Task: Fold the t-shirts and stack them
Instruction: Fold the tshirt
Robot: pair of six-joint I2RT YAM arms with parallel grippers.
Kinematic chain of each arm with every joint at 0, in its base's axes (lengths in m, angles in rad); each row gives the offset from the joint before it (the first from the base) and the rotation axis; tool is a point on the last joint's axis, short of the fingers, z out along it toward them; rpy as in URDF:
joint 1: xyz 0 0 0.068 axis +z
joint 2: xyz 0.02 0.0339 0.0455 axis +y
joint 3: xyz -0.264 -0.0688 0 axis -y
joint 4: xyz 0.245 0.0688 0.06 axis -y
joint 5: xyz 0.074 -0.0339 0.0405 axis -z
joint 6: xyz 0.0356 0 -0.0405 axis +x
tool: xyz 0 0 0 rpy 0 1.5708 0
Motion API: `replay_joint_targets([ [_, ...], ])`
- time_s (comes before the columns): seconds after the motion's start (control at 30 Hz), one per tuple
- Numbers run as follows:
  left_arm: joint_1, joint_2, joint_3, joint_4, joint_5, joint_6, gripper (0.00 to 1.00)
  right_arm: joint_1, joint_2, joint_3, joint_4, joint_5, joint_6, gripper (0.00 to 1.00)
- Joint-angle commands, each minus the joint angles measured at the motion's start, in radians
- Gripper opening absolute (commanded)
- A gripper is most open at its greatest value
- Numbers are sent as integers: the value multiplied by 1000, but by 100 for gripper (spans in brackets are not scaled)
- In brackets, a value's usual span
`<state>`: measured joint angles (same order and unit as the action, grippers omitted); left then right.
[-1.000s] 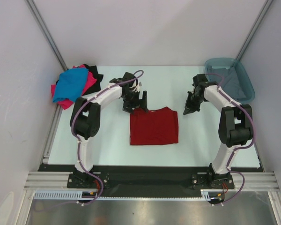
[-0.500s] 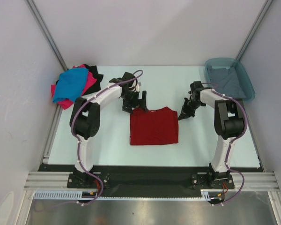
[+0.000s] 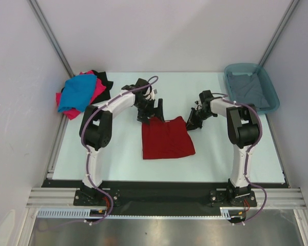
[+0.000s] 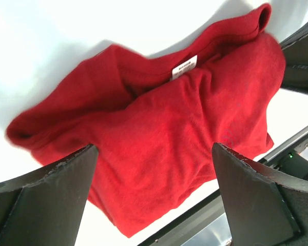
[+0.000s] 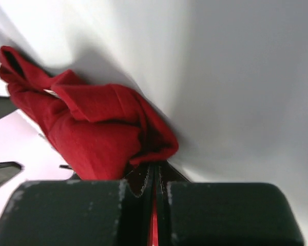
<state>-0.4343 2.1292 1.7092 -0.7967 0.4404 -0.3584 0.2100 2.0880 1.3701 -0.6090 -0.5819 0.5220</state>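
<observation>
text: none legible | white neck tag [image 4: 184, 67] on dark red t-shirt [image 4: 159, 138] | print apparently blurred

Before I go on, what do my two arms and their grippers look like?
The left arm and right arm match: white tubular links, black joints, a purple cable looped along each. The left gripper and right gripper are black, with two blunt wedge-shaped fingers.

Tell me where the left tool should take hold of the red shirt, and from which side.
Probably best at the far left corner of the red shirt, coming down from above with the open left tool. The cloth lies in soft folded layers that it can straddle, and the right tool is shut empty, only pushing against the far right corner.
</observation>
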Motion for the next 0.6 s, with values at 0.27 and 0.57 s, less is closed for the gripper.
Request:
replay_joint_targets([
  [0.27, -12, 49, 56, 24, 77, -11, 100, 8, 18, 50, 42, 15, 53, 0],
  [0.57, -12, 15, 59, 14, 41, 2, 100, -15, -100, 187, -178, 255, -94, 0],
])
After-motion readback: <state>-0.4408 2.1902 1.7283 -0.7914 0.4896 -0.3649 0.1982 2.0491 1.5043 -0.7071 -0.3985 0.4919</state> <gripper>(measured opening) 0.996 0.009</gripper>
